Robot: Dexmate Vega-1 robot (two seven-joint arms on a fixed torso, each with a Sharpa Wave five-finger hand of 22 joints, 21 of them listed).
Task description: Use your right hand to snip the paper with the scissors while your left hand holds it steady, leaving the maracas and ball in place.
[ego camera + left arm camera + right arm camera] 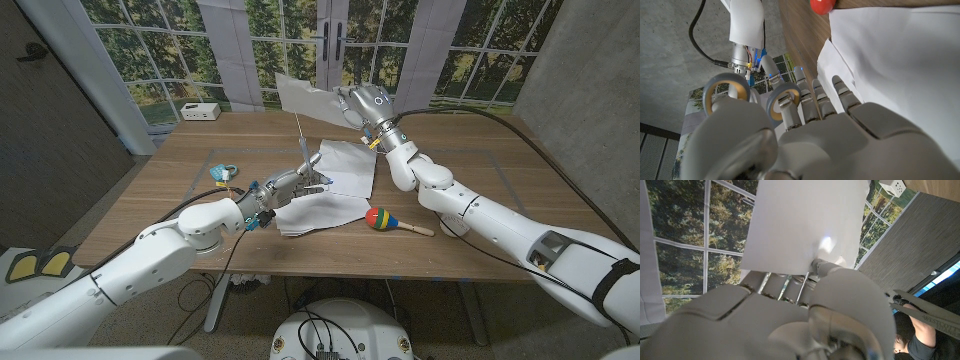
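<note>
Wooden table (480,180) (right side open) beneath raised paper (305,100).

Robot lab, wooden table (160,205), printed forest-window backdrop (180,50) (concrete walls)

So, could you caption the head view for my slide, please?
Right hand lifts a paper sheet; left hand holds scissors upright.

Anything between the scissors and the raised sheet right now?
Nothing visible. The left hand holds the scissors, blades pointing up toward the sheet that the right hand holds above the table. Only open air shows between them. The maraca lies on the table, off to the side.
</note>
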